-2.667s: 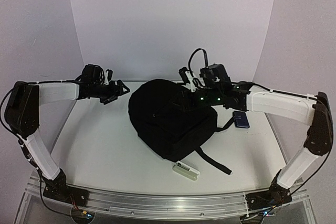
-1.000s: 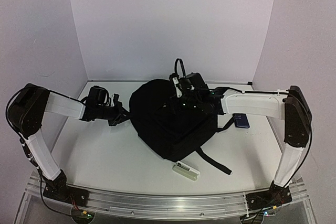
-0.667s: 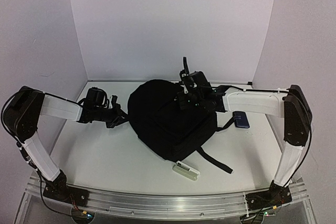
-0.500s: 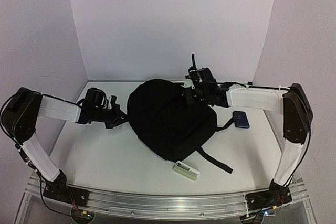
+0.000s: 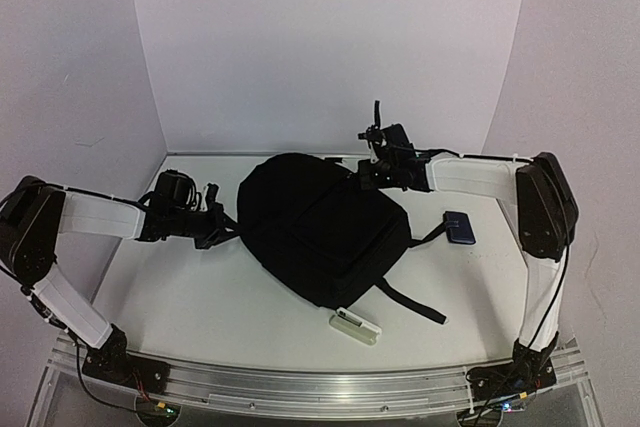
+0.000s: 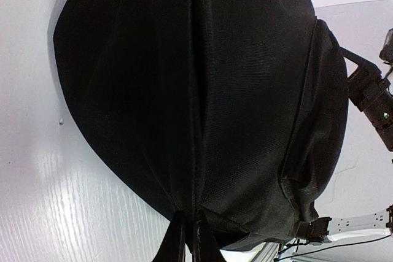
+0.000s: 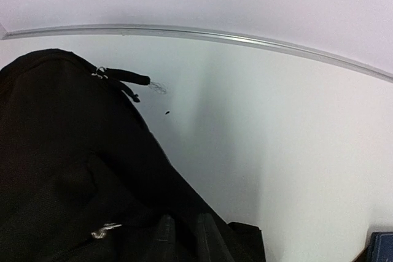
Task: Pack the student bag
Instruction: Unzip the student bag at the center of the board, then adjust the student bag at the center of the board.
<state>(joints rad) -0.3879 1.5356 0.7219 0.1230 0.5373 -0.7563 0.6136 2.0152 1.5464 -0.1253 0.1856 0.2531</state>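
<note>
The student bag, a large black backpack, lies flat in the middle of the table. It fills the left wrist view. My left gripper is at the bag's left edge. Its jaws are shut on a ridge of the bag's fabric along a seam. My right gripper is at the bag's far right corner. Its fingers stand a little apart over the bag's dark edge, and I cannot tell whether fabric lies between them. A black zip pull rests on the bag's top rim.
A small dark blue case lies right of the bag, and its corner shows in the right wrist view. A pale oblong item sits at the bag's front edge. A black strap trails toward the front right. The back wall is close behind.
My right arm has slid from the bag's top middle toward its far right corner, and its jaws have parted. The left gripper has kept its hold and drawn slightly left with the bag.
</note>
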